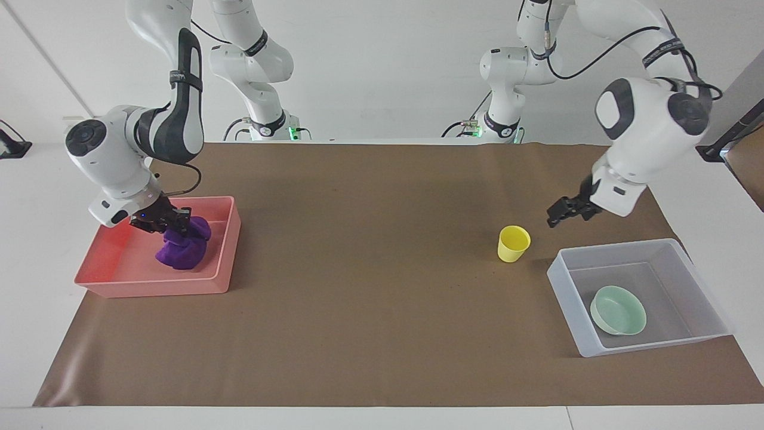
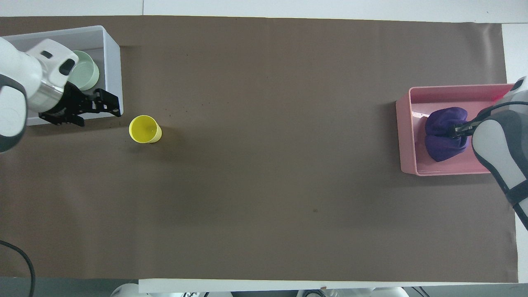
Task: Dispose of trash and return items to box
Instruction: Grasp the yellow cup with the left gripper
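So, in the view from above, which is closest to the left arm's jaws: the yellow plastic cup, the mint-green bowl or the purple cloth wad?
From the left gripper, in the air:
1. Small yellow plastic cup, on the brown mat just beside the clear bin.
2. Shallow mint-green bowl, in the clear plastic bin.
3. Purple cloth wad, in the pink tray at the right arm's end.
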You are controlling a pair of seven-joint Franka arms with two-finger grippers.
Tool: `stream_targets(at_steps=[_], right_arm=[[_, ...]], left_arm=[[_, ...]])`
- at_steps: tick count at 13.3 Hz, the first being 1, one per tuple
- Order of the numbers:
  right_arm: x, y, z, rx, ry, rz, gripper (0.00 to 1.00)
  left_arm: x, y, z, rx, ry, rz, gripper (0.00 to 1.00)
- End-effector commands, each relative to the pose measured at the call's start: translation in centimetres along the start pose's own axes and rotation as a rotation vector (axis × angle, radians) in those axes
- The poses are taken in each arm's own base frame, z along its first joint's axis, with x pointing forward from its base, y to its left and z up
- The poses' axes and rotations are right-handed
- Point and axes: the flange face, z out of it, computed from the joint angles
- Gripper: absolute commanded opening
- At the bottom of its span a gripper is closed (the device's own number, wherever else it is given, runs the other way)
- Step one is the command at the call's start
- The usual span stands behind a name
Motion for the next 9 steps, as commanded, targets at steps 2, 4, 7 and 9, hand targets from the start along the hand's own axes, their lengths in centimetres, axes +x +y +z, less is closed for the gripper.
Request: stream_targets(at_steps=[2, 4, 7, 9], right_arm=[[0.7, -1.1, -1.7, -0.009, 0.02, -0.026, 1.0], [2.2, -4.0, -3.2, -0.007, 0.041, -0.075, 1.0], [4.4, -9.4, -4.8, -0.007, 0.028, -0.053, 1.0], [5.7, -12.0, -6.5, 0.003, -0.001, -0.074, 1.0]], left_arm=[[-4.3, -0.5, 7.2, -0.037, 0.133, -0.06, 0.95], [-3.6, -1.1, 9.9, -0.034, 0.139, -0.08, 0.66], [-2.9, -2.5, 10.5, -0.043, 0.176, -0.093, 0.03], [-2.4, -2.7, 9.8, -0.045, 0.181, -0.099, 0.0]])
